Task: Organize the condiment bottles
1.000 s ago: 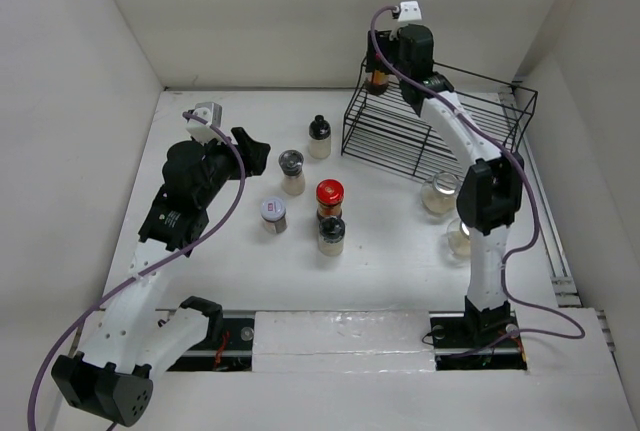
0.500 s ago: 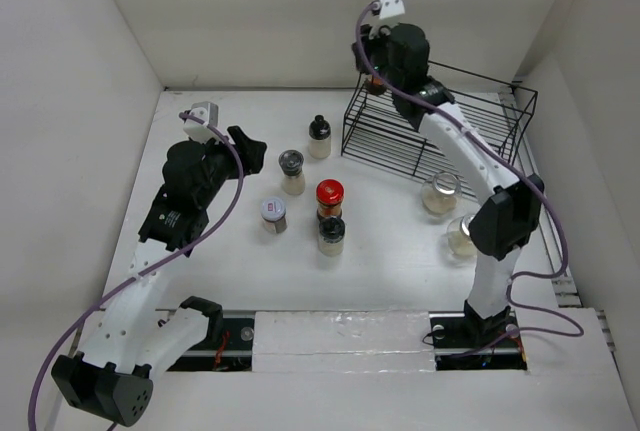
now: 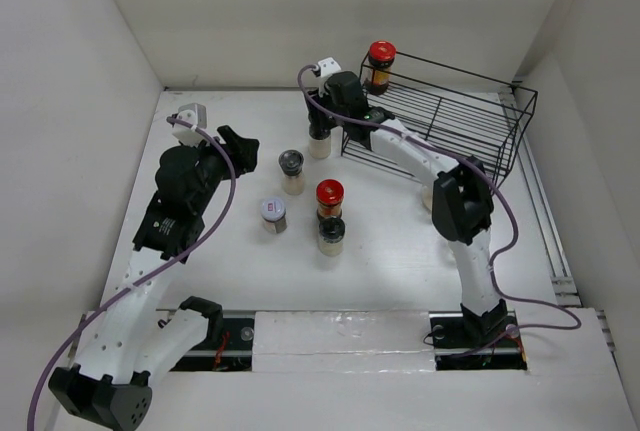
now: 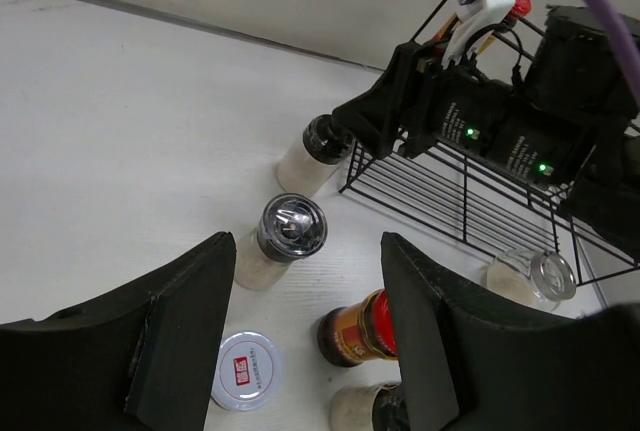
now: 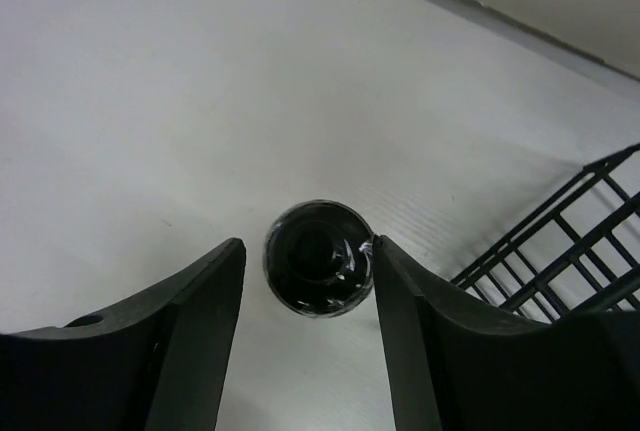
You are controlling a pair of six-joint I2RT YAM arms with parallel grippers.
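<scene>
My right gripper [image 3: 322, 123] hangs open over a black-capped pale bottle [image 5: 317, 256] just left of the rack. Its jaws stand on either side of the cap; the right finger [image 5: 400, 281] touches it and the left one is apart. A red-lidded dark jar [image 3: 380, 59] stands on the rack's back left corner. My left gripper [image 3: 243, 146] is open and holds nothing, left of a table group: a shiny-capped bottle [image 4: 290, 228], a grey-lidded shaker [image 4: 245, 371], a red-lidded jar [image 4: 365, 329] and a black-capped bottle [image 3: 331, 235]. A squat clear jar [image 4: 528, 277] sits by the rack.
The black wire rack [image 3: 445, 123] stands at the back right, its left edge close beside the right gripper. White walls close in the table on the left, back and right. Both arm bases sit at the near edge.
The right arm has swung from the rack's back left corner down and left to the black-capped bottle, leaving the red-lidded jar standing on the rack. The left arm has barely shifted.
</scene>
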